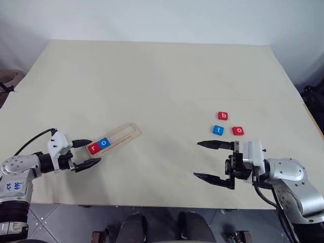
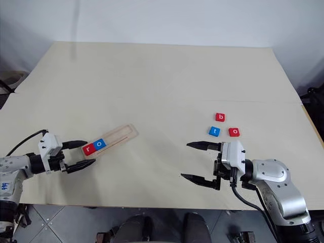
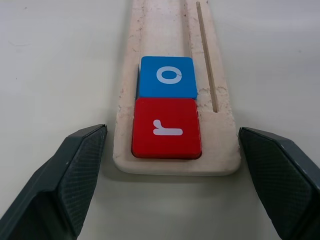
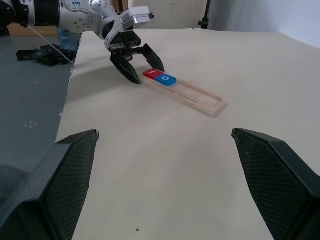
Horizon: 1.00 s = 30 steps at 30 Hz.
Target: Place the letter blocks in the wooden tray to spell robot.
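Observation:
The wooden tray (image 1: 127, 131) lies slanted at the table's left front. A red r block (image 1: 93, 148) sits in the slot at its near end, with a blue o block (image 1: 104, 143) right behind it. My left gripper (image 1: 95, 152) is open at that end. In the left wrist view its fingers (image 3: 75, 170) stand on either side of the tray (image 3: 160, 25), apart from it. On the right lie three loose blocks: red b (image 1: 223, 116), blue t (image 1: 218, 130) and red o (image 1: 238, 130). My right gripper (image 1: 197, 160) hangs wide open and empty just in front of them, pointing left.
The table (image 1: 167, 76) is a broad pale board. Its front edge runs just below both grippers, and its right edge is well away from the loose blocks. A wide bare stretch lies between the tray and the three blocks.

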### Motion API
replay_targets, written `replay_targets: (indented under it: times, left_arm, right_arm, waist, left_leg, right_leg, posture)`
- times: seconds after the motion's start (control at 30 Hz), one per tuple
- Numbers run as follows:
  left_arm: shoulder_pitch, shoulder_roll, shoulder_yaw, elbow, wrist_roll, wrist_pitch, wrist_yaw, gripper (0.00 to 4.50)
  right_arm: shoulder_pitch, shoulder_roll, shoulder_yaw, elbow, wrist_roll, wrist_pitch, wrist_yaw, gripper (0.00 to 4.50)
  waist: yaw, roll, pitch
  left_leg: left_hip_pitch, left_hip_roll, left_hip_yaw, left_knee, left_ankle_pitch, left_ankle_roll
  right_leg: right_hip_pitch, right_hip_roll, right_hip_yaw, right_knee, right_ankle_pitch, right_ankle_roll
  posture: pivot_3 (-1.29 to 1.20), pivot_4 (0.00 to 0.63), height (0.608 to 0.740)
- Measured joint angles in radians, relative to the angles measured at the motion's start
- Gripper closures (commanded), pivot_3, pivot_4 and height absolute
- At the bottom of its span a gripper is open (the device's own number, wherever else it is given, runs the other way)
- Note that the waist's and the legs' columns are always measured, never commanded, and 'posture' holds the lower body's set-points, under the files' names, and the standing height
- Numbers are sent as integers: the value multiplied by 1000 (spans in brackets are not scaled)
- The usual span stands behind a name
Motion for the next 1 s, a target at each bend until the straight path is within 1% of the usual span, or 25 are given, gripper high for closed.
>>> replay_targets:
  times: [0.1, 0.2, 0.23, 0.27, 0.47, 0.63, 0.83, 1.0]
  left_arm:
    - [-7, 2, -10, -2, 6, 12, 4, 0]
    - [-8, 6, -12, -3, 7, 23, 5, 571]
    - [-10, 9, -12, -2, 7, 28, 3, 904]
    - [-12, 12, -12, -2, 7, 33, -1, 1103]
    - [-28, 11, -22, -19, 7, 56, -7, 1102]
    - [-73, -32, -103, -111, 11, 94, -16, 1102]
    - [-224, -119, -233, -193, 35, 111, -32, 1102]
    - [-329, -198, -370, -171, 89, 96, -83, 1102]
  right_arm:
    - [2, 0, 0, -10, 0, 1, -16, 37]
    - [4, 0, 0, -14, 0, 5, -24, 0]
    - [4, 0, -1, -14, 0, 8, -25, 0]
    - [4, 0, -1, -14, 0, 10, -26, 0]
    - [2, 0, -3, -14, 0, 13, -30, 0]
    - [33, -20, -45, -20, 0, 15, -41, 0]
    - [153, -28, -125, -50, -1, 16, -70, 0]
    - [341, -34, -257, -116, 0, 14, -86, 0]
  waist:
    - [2, 3, -2]
    - [1, 4, -2]
    - [0, 4, -2]
    - [-1, 4, -2]
    - [2, 4, -2]
    - [15, 4, -2]
    - [26, 3, -2]
    - [26, 3, -2]
  left_leg:
    - [0, 0, 0, 0, 0, 0]
    - [1, 0, 0, 0, 0, 0]
    - [1, 0, 0, 0, 0, 0]
    - [1, 0, 0, 0, 0, 0]
    - [0, 0, 0, 1, 0, 0]
    - [-1, 0, 0, 4, -1, 1]
    - [-3, 0, 0, 8, -2, 2]
    - [-3, -1, 0, 9, -2, 3]
  right_leg:
    - [0, 0, 0, 0, 0, 0]
    - [1, 0, 0, 0, 0, 0]
    - [1, 0, 0, 1, 0, 0]
    - [1, 0, 0, 1, 0, 0]
    - [1, 0, 0, 0, 0, 0]
    - [0, 0, 0, 0, 0, 0]
    - [1, 1, 0, 0, 1, 1]
    - [2, 2, 0, -1, 1, 2]
  posture:
    - [0, 150, 740]
    - [0, 150, 740]
    - [0, 150, 740]
    - [0, 150, 740]
    - [0, 150, 740]
    - [0, 150, 740]
    - [0, 150, 740]
    - [0, 150, 740]
